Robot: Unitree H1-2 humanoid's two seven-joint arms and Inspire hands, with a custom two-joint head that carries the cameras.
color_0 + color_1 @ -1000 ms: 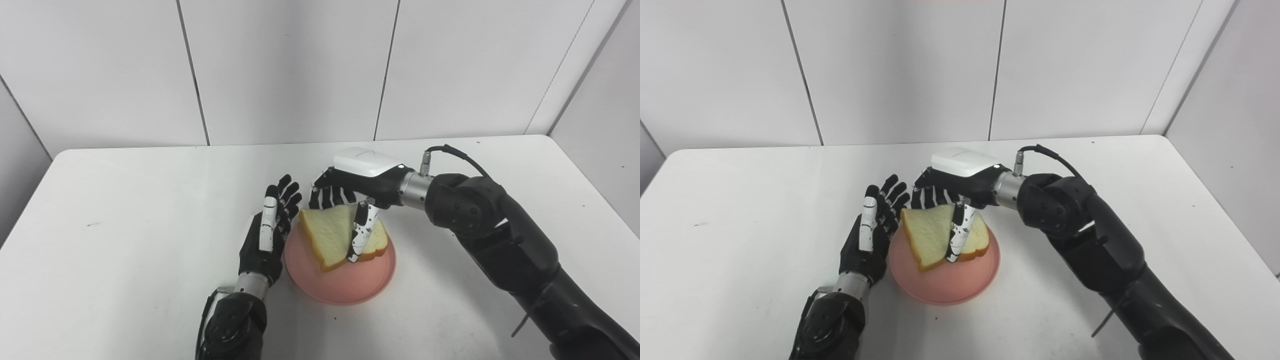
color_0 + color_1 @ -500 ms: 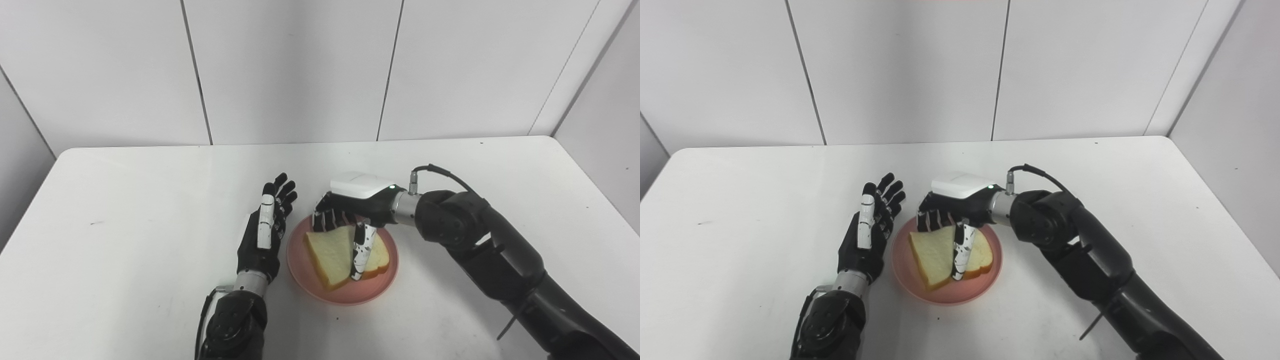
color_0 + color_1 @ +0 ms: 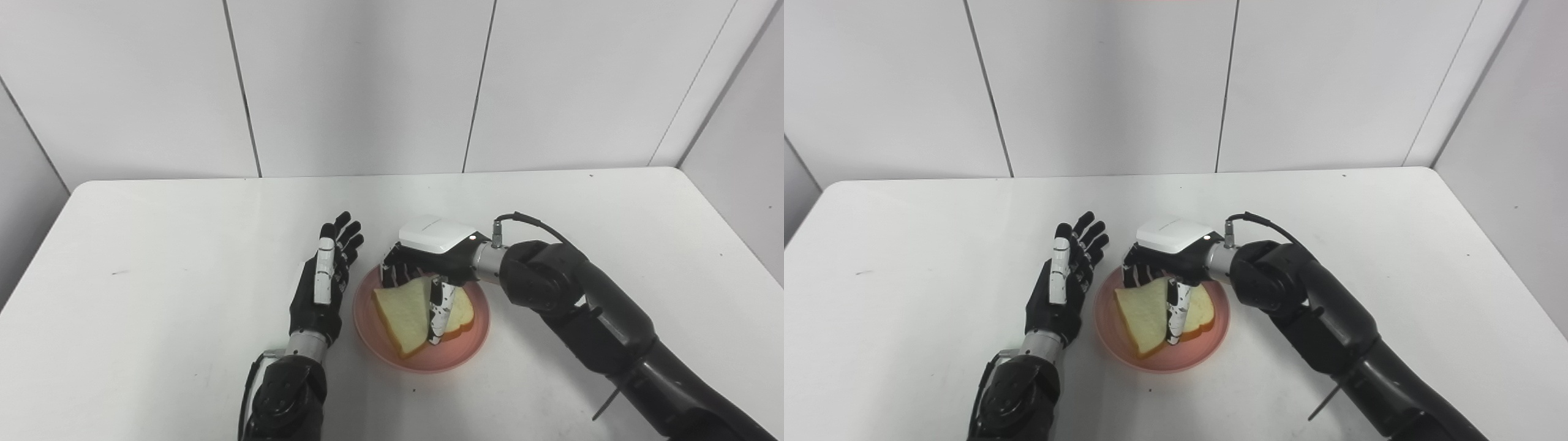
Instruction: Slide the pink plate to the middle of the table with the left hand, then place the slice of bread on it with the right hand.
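The pink plate (image 3: 459,349) lies near the middle of the white table. A slice of bread (image 3: 401,309) rests on it, its far edge still raised. My right hand (image 3: 429,257) reaches over the plate from the right and is shut on the bread, the thumb pressing its near face and the other fingers behind its far edge. My left hand (image 3: 324,282) stands open on edge just left of the plate, fingers pointing away, close to the rim; contact with it cannot be made out.
The white table (image 3: 153,257) ends at a pale panelled wall (image 3: 367,86) behind. Its right edge (image 3: 735,239) runs close to a side wall. A cable (image 3: 527,220) loops off my right wrist.
My right hand came down and slightly toward me with the bread, from above the plate to resting on it. The left hand stayed beside the plate. The camera shifted a little.
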